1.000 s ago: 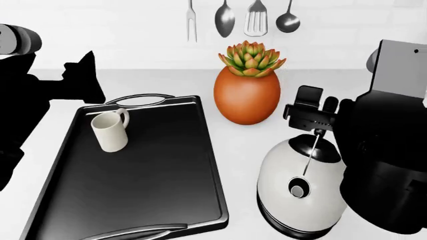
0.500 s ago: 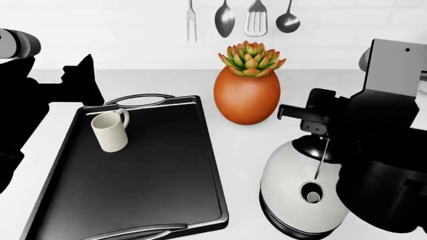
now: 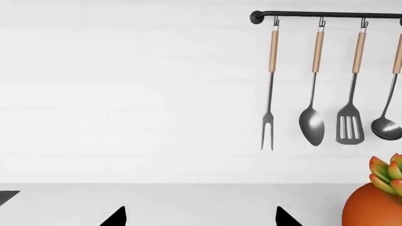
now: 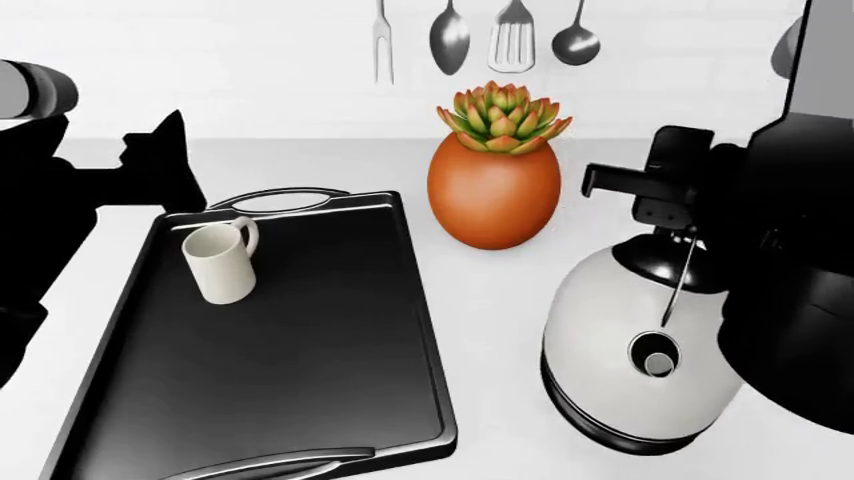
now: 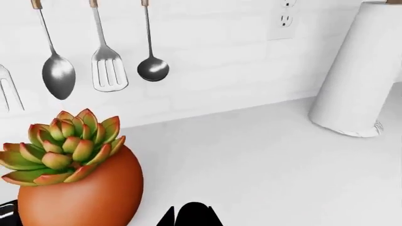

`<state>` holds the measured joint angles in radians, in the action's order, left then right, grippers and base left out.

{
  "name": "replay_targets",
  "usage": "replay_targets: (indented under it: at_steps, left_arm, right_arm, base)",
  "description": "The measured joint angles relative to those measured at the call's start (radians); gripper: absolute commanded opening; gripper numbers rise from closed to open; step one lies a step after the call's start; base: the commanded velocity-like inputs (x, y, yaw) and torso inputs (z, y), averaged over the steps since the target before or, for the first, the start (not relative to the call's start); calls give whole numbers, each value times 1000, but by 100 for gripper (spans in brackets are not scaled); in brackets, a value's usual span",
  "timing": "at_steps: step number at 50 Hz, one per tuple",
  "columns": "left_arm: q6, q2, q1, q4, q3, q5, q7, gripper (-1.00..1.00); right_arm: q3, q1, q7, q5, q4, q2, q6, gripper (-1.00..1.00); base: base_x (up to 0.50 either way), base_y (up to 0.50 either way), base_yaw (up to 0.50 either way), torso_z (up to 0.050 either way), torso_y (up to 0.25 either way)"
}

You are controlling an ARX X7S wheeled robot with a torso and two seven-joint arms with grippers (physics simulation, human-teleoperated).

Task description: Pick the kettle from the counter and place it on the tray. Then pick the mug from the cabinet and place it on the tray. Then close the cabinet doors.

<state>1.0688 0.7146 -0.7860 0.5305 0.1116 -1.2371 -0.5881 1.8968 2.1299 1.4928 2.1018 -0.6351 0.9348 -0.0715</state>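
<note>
The white kettle (image 4: 638,365) with its black arched handle (image 5: 193,214) hangs tilted at the right of the head view, beside the tray. My right gripper (image 4: 663,215) is shut on that handle; in the right wrist view (image 5: 191,217) the handle fills the gap between the fingertips. The cream mug (image 4: 220,262) stands upright on the far left part of the black tray (image 4: 287,390), which lies on the white counter (image 4: 481,290). My left gripper (image 4: 167,155) is open and empty behind the tray's far left corner; in the left wrist view (image 3: 199,217) its tips stand wide apart.
An orange succulent pot (image 4: 494,190) stands between tray and kettle, close to my right gripper; it also shows in the right wrist view (image 5: 75,188). Utensils (image 4: 481,40) hang on the back wall. A paper towel roll (image 5: 358,70) stands at the far right of the counter.
My right arm has risen and shifted right with the kettle, which now looks larger and more tilted. The left arm, mug and tray have not moved.
</note>
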Motion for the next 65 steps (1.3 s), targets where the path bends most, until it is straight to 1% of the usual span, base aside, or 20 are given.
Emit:
replay_targets:
  at_steps: [12, 19, 27, 37, 49, 56, 65]
  left_arm:
    - [10, 16, -24, 18, 32, -58, -34, 100]
    - [12, 33, -31, 38, 60, -94, -54, 100]
    - [11, 56, -28, 64, 100, -139, -74, 100]
    - [1, 76, 2, 83, 146, -161, -76, 100]
    - [-21, 85, 63, 93, 195, -148, -54, 100]
    - [-34, 85, 98, 95, 215, -134, -37, 100]
    - [-49, 85, 137, 95, 236, -115, -19, 100]
  right_arm:
    - [-59, 114, -53, 75, 85, -68, 103, -100]
    - [-120, 157, -109, 105, 173, -140, 184, -100]
    - [-184, 163, -211, 99, 269, -233, 251, -100]
    - [-236, 127, -368, 38, 356, -330, 277, -100]
    - [-251, 44, -536, -65, 438, -421, 261, -100]
    - [-249, -14, -601, -116, 464, -459, 235, -100]
    - [-246, -84, -647, -162, 475, -497, 198, -100]
  base:
    - [0, 0, 0, 0, 0]
    - [0, 0, 0, 0, 0]
    - [0, 0, 0, 0, 0]
    - [0, 0, 0, 0, 0]
    - [0, 0, 0, 0, 1]
    - [0, 0, 0, 0, 1]
    - [0, 0, 0, 0, 0]
